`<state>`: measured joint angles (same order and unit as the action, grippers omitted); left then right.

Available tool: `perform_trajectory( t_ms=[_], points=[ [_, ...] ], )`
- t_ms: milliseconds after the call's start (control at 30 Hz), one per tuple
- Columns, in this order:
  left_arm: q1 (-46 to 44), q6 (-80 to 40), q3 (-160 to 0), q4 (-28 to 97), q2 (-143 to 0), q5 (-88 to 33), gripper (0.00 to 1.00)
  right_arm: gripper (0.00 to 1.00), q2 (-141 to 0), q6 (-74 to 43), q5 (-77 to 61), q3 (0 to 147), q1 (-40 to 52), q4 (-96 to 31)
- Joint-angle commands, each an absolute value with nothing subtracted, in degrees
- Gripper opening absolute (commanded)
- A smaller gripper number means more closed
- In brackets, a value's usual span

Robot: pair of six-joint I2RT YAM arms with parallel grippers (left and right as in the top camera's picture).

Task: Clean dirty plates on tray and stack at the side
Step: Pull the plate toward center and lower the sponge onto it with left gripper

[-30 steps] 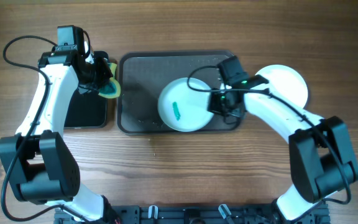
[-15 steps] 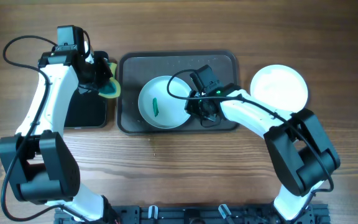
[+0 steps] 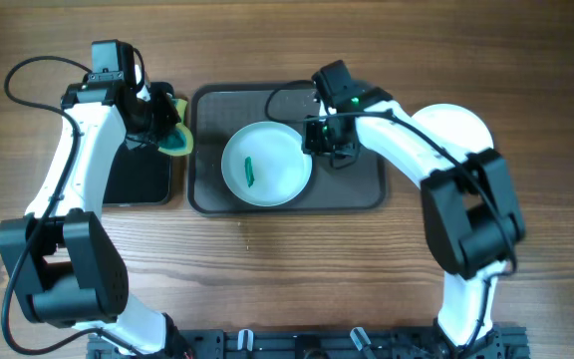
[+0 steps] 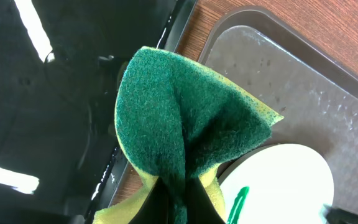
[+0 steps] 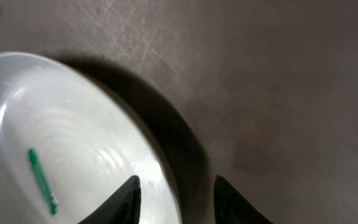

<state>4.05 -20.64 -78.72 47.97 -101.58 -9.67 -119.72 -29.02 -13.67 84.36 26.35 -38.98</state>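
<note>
Two plates are seen. One white plate (image 3: 266,165) lies on the dark grey tray (image 3: 352,184), left of its middle, and one green smear (image 3: 250,171) is carried in its well. A second white plate (image 3: 456,135) is set on the wooden table (image 3: 267,259) to the right of the tray, partly covered by the right arm; whether others lie under it cannot be told.

The right gripper (image 3: 329,142) is held at the right rim of the plate on the tray, its two fingers spread, and nothing is pinched. One green-and-yellow sponge (image 3: 175,143) is pinched, folded, in the closed left gripper (image 3: 163,130), above the gap between the grey tray and one glossy black tray (image 3: 138,179).
</note>
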Motion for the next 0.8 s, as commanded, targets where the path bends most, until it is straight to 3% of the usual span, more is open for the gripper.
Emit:
perform_trajectory(
  t_ms=[0, 167, 300, 500, 767],
  points=[
    [4.3, -19.7, -79.4, 47.6, -101.2, -9.3, 0.04, 0.35, -124.4, -25.6, -18.1, 87.2, 26.7, -40.1],
    [4.3, -19.7, -79.4, 47.6, -101.2, -9.3, 0.04, 0.31, -125.5, -27.1, -19.3, 87.0, 28.1, -41.0],
    [4.0, -19.7, -79.0, 47.6, -101.2, -9.3, 0.04, 0.11, -125.5, -31.4, -18.2, 86.8, 30.7, -41.6],
    [1.8, -19.7, -77.6, 47.0, -101.3, -9.3, 0.04, 0.04, -125.5, -35.9, -15.9, 86.8, 31.4, -42.8],
    [-4.8, -19.7, -77.3, 46.5, -104.7, -9.3, 0.04, 0.04, -125.5, -37.5, -14.8, 86.8, 31.3, -43.1]
  ],
)
